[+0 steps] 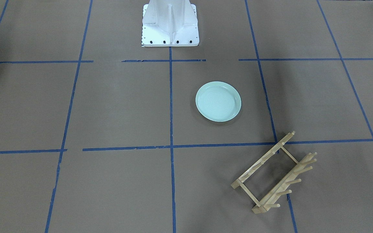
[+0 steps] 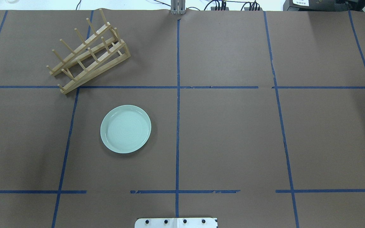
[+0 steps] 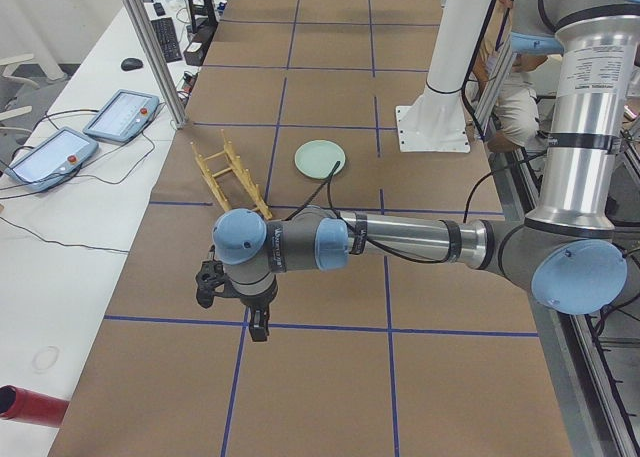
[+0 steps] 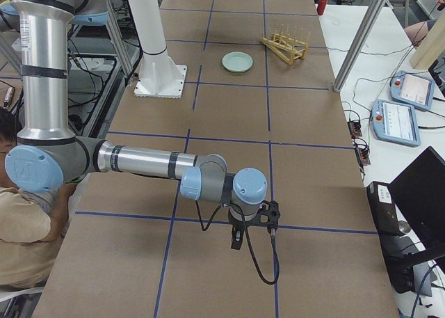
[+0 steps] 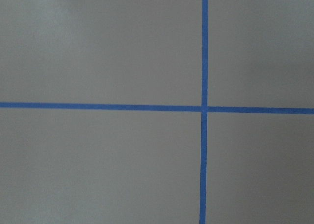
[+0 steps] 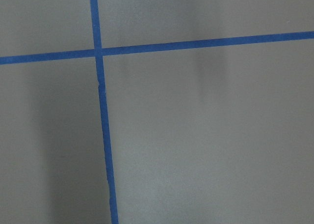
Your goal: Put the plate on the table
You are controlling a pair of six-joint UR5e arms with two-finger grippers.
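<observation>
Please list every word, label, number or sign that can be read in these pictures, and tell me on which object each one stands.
No text can be read in any view.
white label on the black box beyond the table's far edge: printed lines, too small to read.
teach pendant screens: too small and blurred to read.
plate, wooden rack, table: no writing, only blue tape lines.

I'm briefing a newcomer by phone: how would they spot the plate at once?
Start at the white robot base on the brown table. In the blue-taped square just ahead of it, on the robot's left, the plate lies flat. It is round, glossy and pale mint-green, unlike the angular wooden peg rack farther out.
</observation>
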